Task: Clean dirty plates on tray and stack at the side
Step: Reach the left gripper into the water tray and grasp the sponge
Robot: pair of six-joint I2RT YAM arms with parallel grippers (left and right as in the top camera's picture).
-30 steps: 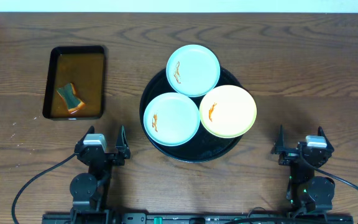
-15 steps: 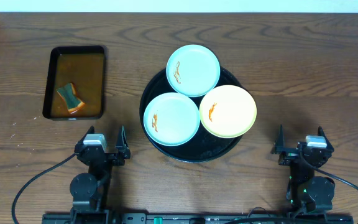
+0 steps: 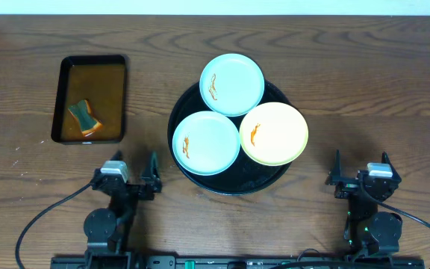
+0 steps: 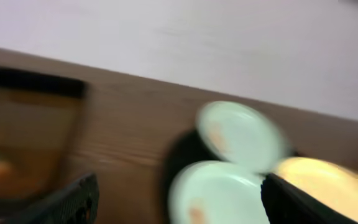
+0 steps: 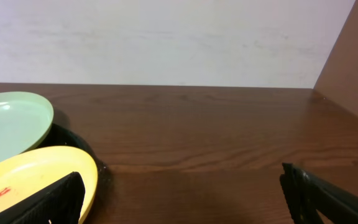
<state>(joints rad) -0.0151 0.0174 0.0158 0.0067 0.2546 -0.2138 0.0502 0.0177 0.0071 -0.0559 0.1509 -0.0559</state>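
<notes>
Three dirty plates sit on the round black tray [image 3: 230, 183]: a mint-blue plate [image 3: 232, 84] at the back, a mint-blue plate [image 3: 206, 143] at the front left and a pale yellow plate [image 3: 274, 134] at the right, each with an orange smear. My left gripper [image 3: 134, 175] is open and empty near the front edge, left of the tray. Its wrist view is blurred and shows the near blue plate [image 4: 219, 193]. My right gripper [image 3: 358, 173] is open and empty at the front right. Its view shows the yellow plate [image 5: 36, 180].
A rectangular black tray [image 3: 89, 99] of brown liquid with a sponge [image 3: 84, 116] in it lies at the left. A white wall runs behind the table's far edge. Cables trail from both arm bases at the front.
My left gripper has turned slightly to the right toward the tray. The plates and the right arm have not moved.
</notes>
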